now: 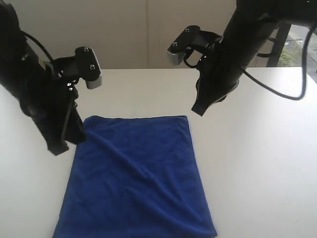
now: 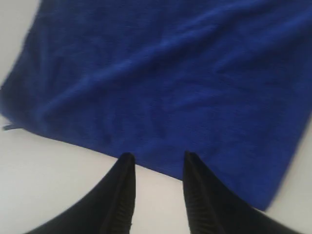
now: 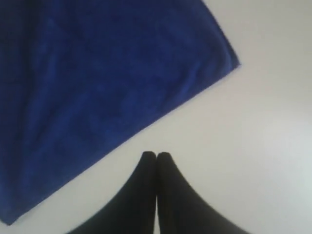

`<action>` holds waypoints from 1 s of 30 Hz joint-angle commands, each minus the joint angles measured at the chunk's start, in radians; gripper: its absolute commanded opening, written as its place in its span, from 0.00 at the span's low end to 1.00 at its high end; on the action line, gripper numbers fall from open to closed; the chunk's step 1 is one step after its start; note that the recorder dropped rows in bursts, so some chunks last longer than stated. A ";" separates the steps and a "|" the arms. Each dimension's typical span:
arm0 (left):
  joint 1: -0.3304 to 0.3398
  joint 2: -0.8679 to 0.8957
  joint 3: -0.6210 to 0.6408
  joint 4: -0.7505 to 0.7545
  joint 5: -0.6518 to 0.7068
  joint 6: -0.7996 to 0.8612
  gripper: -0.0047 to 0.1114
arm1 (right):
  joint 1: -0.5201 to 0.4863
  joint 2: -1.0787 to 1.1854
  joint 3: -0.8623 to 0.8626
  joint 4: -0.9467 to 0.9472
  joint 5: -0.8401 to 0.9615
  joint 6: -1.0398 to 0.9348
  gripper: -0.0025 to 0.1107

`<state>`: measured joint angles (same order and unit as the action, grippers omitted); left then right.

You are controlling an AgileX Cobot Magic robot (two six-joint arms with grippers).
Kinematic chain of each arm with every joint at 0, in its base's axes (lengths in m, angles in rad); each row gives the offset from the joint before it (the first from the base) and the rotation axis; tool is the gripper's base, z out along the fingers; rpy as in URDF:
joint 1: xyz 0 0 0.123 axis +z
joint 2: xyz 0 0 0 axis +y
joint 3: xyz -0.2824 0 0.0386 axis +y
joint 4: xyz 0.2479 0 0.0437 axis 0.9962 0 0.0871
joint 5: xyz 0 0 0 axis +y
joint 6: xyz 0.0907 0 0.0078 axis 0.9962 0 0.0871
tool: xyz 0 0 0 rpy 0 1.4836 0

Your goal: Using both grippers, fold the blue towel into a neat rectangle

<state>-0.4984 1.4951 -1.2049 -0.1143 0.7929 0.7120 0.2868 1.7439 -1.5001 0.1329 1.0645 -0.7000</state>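
1. Blue towel (image 1: 136, 178) lies spread flat in the lower centre of the exterior view. Its upper edge runs straight, a diagonal crease crosses it, and its lower edge reaches the frame bottom.
2. White tabletop (image 1: 257, 163) is bare and wide on the right of the towel, narrower on the left.
3. Left hand (image 1: 67, 144) sits at the towel's upper left corner. Its jaws are parted and grip nothing, with the tips at the towel's edge in the wrist view (image 2: 157, 157).
4. Right hand (image 1: 198, 110) hangs over bare tabletop just above the upper right corner, jaws pressed together and empty (image 3: 156, 155).
5. Pale wall fills the frame top.
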 commanded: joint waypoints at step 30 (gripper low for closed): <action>-0.172 -0.215 0.566 -0.100 -0.275 0.086 0.59 | 0.261 -0.279 0.710 -0.107 -0.412 -0.075 0.55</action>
<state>-0.6633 1.2679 -0.6741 -0.2149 0.5166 0.7837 0.5463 1.4416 -0.8097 0.0249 0.6673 -0.7248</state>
